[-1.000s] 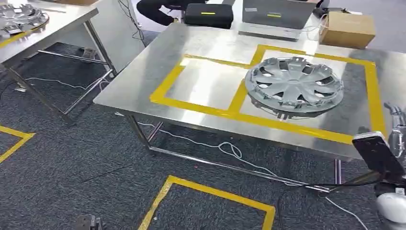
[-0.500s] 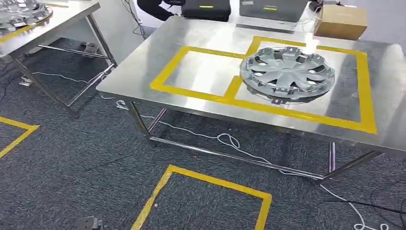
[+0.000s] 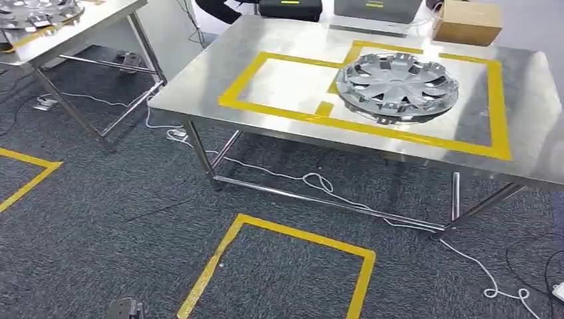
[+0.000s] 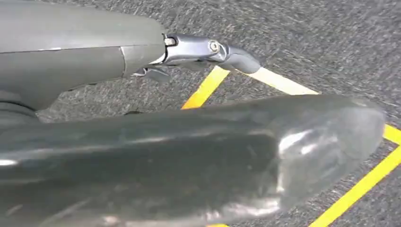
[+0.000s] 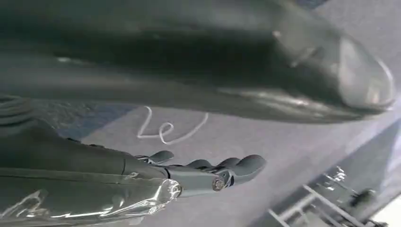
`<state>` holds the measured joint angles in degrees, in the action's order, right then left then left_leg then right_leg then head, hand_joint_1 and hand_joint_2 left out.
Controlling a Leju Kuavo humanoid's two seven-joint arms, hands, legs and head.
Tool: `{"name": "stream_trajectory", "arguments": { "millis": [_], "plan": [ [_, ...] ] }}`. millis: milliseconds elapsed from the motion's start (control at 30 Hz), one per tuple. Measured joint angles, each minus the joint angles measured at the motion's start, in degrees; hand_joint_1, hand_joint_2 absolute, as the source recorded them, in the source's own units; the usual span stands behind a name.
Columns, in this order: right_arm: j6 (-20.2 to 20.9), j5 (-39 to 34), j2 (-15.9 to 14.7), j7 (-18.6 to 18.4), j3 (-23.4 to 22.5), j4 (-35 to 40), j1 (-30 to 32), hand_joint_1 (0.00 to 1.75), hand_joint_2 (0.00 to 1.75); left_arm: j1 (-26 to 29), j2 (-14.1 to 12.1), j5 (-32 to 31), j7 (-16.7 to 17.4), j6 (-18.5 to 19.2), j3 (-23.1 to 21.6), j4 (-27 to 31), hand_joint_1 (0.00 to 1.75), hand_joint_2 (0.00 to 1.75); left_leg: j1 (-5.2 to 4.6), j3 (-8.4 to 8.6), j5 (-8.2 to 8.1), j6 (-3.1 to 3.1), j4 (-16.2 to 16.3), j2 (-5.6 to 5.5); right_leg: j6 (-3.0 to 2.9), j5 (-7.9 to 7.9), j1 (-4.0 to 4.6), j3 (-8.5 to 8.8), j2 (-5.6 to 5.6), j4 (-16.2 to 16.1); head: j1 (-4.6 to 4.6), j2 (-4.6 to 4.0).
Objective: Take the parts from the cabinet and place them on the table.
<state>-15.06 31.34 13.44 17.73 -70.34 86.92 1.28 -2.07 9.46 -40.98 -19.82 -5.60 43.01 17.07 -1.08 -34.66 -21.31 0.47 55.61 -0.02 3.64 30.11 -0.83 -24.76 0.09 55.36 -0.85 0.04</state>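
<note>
A silver hubcap (image 3: 397, 86) lies flat on the steel table (image 3: 199, 86), inside the right one of two yellow tape rectangles (image 3: 279, 83). More hubcaps (image 3: 36, 12) lie on a second steel table at the far left. My left hand (image 4: 208, 47) hangs over the grey carpet beside a yellow floor line, fingers stretched out and holding nothing. My right hand (image 5: 213, 172) also hangs over the floor, its fingers extended and slightly apart, with nothing in them.
A cardboard box (image 3: 467, 22), a black case (image 3: 290, 8) and a grey case (image 3: 376, 8) stand along the table's far edge. White cables (image 3: 319, 183) trail on the carpet under the table. A yellow tape square (image 3: 279, 266) marks the floor in front.
The whole picture has shifted, so the camera has moved. My right arm, seen at the lower right edge 1 s ago, has left the head view. The hubcap stays in its rectangle.
</note>
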Motion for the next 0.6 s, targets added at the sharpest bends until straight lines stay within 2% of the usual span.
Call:
{"name": "stream_trajectory", "arguments": {
  "millis": [33,100,133,167,200,233,267,300,333,367,400,433,467,500,533,567,600],
  "plan": [
    [0.04,0.0,0.26,0.02,-0.55,-0.26,-0.1,0.0,0.0,-0.07,0.0,0.0,-0.04,0.0,0.11,0.0,0.0,0.0,0.1,0.0,0.5,-0.27,-0.17,0.02,-0.26,-0.17,0.11,-0.5,-0.01,-0.14,-0.29,-0.07],
    [0.04,0.0,0.39,-0.07,-1.25,-0.72,-0.2,0.0,0.0,0.06,0.0,0.0,-0.07,0.0,0.42,0.0,0.0,0.0,0.2,-0.28,1.76,-1.14,-0.52,-0.02,-1.45,-1.24,0.2,-1.44,-0.13,0.03,-0.24,-0.02],
    [0.04,0.0,0.52,-0.02,-1.49,-0.9,-0.5,0.0,0.0,0.17,0.0,0.0,-0.07,0.0,0.5,-0.02,0.0,0.0,0.33,-0.94,0.06,-1.43,0.23,-0.06,-2.06,-2.06,0.03,-2.27,-0.44,-0.03,-0.11,-0.02],
    [0.04,0.02,0.61,-0.04,-1.59,-1.03,-0.64,0.0,0.0,0.24,0.02,0.0,-0.07,0.0,0.52,-0.02,0.0,0.0,0.36,-1.74,-3.75,-1.68,2.32,-0.08,-2.52,-2.88,0.04,-3.18,-0.3,-0.03,0.17,-0.02],
    [0.04,0.02,0.72,-0.04,-1.79,-1.2,-0.57,0.0,0.0,0.19,0.02,0.0,-0.05,0.0,0.55,-0.02,0.0,0.0,0.4,-2.81,-7.9,-1.94,6.23,-0.07,-2.58,-3.7,0.05,-4.21,-0.3,-0.02,0.42,-0.02],
    [0.04,0.02,0.76,-0.04,-1.9,-1.33,-0.55,0.0,0.0,0.1,0.02,0.0,-0.07,0.0,0.55,-0.02,0.0,0.0,0.42,-3.92,-11.21,-2.12,10.93,-0.07,-2.64,-4.54,0.1,-4.87,-0.31,0.03,0.33,-0.02],
    [0.04,0.02,0.79,-0.04,-1.99,-1.51,-0.59,0.0,0.0,0.07,0.02,0.0,-0.07,0.0,0.57,-0.02,0.0,0.0,0.44,-4.71,-12.99,-2.22,15.24,-0.07,-2.64,-5.38,0.15,-6.05,-0.33,0.14,0.35,-0.02],
    [0.04,0.02,0.83,-0.04,-2.03,-1.66,-0.62,0.0,0.0,0.07,0.02,0.0,-0.07,0.0,0.57,-0.02,0.0,0.0,0.46,-4.65,-12.55,-2.25,17.75,-0.07,-2.53,-6.18,0.17,-7.14,-0.34,0.26,0.39,-0.02],
    [0.04,0.02,0.87,-0.04,-2.1,-1.79,-0.62,0.0,0.0,0.08,0.02,0.0,-0.07,0.0,0.59,-0.02,0.0,0.0,0.47,-3.75,-11.03,-2.22,17.83,-0.07,-2.41,-6.77,0.19,-8.04,-0.33,0.36,0.35,-0.02],
    [0.04,0.02,0.92,-0.04,-2.23,-1.92,-0.62,0.0,0.0,0.07,0.02,0.0,-0.07,0.0,0.61,-0.02,0.0,0.0,0.48,-1.48,-8.34,-2.12,15.8,-0.07,-2.25,-7.51,0.19,-9.23,-0.34,0.6,0.37,-0.02],
    [0.04,0.02,0.94,-0.04,-2.27,-2.03,-0.65,0.0,0.0,0.04,0.02,0.0,-0.07,0.0,0.61,-0.02,0.0,0.0,0.52,1.49,-6.56,-2.02,12.23,-0.07,-2.14,-8.11,0.18,-10.18,-0.34,0.82,0.35,-0.02],
    [0.04,0.02,0.94,-0.04,-2.29,-2.1,-0.76,0.0,0.0,-0.08,0.02,0.0,-0.07,0.0,0.61,-0.02,0.0,0.0,0.62,5.36,-6.35,-1.96,7.11,-0.07,-1.94,-8.74,0.19,-10.9,-0.33,1.14,0.37,-0.02],
    [0.04,0.02,0.94,-0.09,-2.32,-2.08,-0.81,0.0,0.0,-0.24,0.07,-0.02,-0.07,0.0,0.63,-0.02,0.0,0.0,0.66,9.88,-8.07,-1.85,1.89,-0.09,-1.65,-9.14,0.4,-11.44,-0.3,1.36,0.41,-0.02],
    [0.2,0.15,0.98,-0.9,-2.47,-2.1,-0.86,0.0,0.0,-0.53,0.04,-0.02,-0.11,0.0,0.66,-0.02,0.0,0.0,0.56,11.66,-9.44,-1.18,-2.4,-0.2,-1.38,-9.75,0.47,-11.86,-0.37,1.75,0.28,-0.02],
    [0.5,0.65,1.0,-2.48,-2.75,-2.12,-1.13,0.0,0.0,-0.55,0.11,-0.13,-0.13,0.0,0.68,-0.02,0.0,0.0,0.4,11.02,-9.02,-0.95,-1.96,-0.17,-1.13,-10.49,0.45,-11.84,-0.39,1.52,0.06,-0.02],
    [0.48,1.16,1.18,-3.6,-3.08,-2.42,-1.2,0.0,0.0,-0.57,0.11,-0.35,-0.13,0.0,0.72,-0.02,0.0,0.0,0.05,10.63,-8.6,-0.49,-1.72,-0.18,-0.8,-11.26,0.15,-11.88,-0.43,1.15,0.48,0.0],
    [0.39,1.88,1.38,-4.31,-3.37,-2.91,-1.17,0.0,0.0,-0.49,0.09,-0.44,-0.13,0.0,0.79,-0.02,0.0,0.0,-0.03,10.3,-8.04,0.07,-1.7,-0.12,-0.42,-11.94,0.07,-11.89,-0.39,0.76,0.37,-0.02]
  ]
}}
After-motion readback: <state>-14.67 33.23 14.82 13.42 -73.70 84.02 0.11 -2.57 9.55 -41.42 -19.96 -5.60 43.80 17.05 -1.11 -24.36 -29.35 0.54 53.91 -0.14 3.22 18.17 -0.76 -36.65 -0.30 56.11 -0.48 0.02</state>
